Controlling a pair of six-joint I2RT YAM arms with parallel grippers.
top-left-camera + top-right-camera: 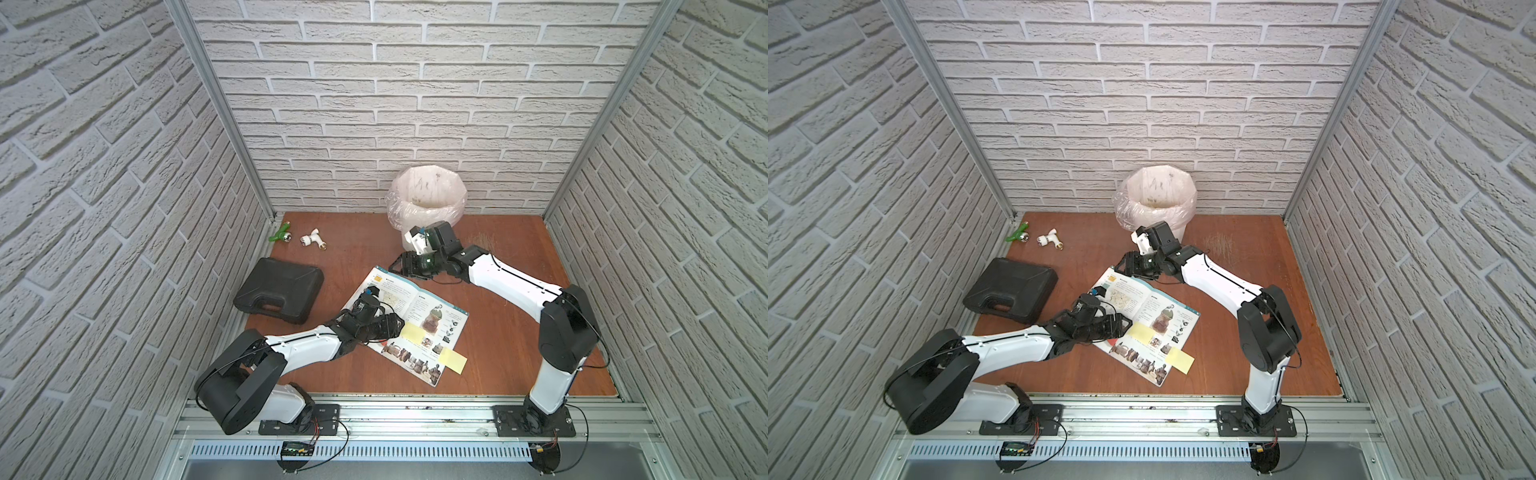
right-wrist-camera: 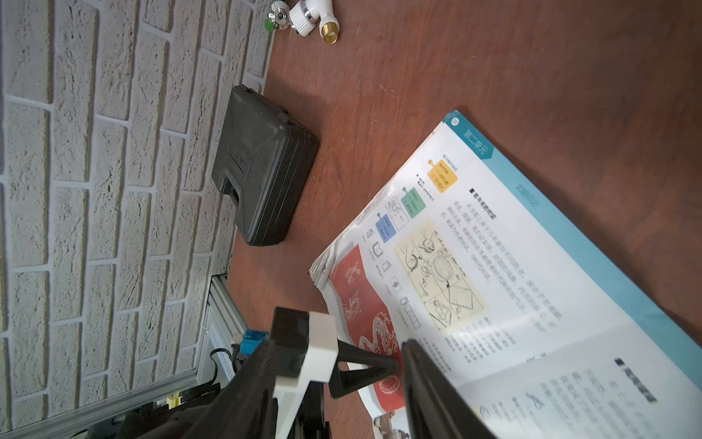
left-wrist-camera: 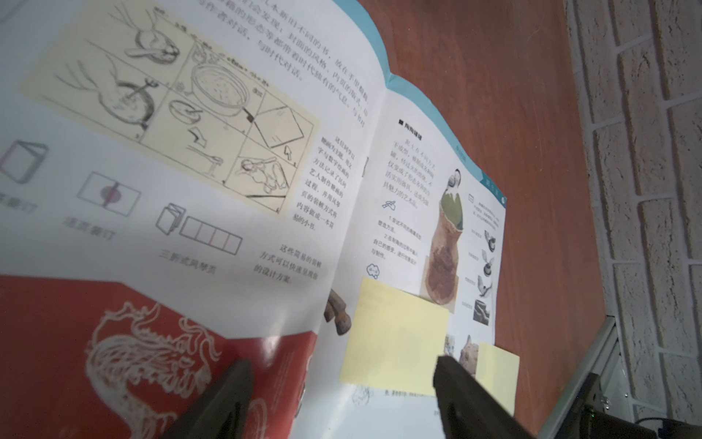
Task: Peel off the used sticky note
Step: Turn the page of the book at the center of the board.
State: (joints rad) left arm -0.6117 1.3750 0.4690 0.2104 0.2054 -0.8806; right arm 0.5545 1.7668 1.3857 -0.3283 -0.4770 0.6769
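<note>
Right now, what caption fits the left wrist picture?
Open left jaws frame a pale yellow sticky note on an open book.

3 white brick-pattern walls (image 1: 395, 83) enclose the cell. Grey metal posts (image 1: 218, 104) stand at the 2 rear corners. Floor is a reddish-brown wood board (image 1: 498, 353), scuffed. Metal rail (image 1: 415, 415) runs along front edge. Lighting even.

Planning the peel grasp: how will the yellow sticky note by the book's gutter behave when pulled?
The sticky note looks thin and lies flat on the page: probably floppy, near weightless, likely to curl when lifted. Pages of the open book bow near the gutter, so pulling may lift the page too.
</note>
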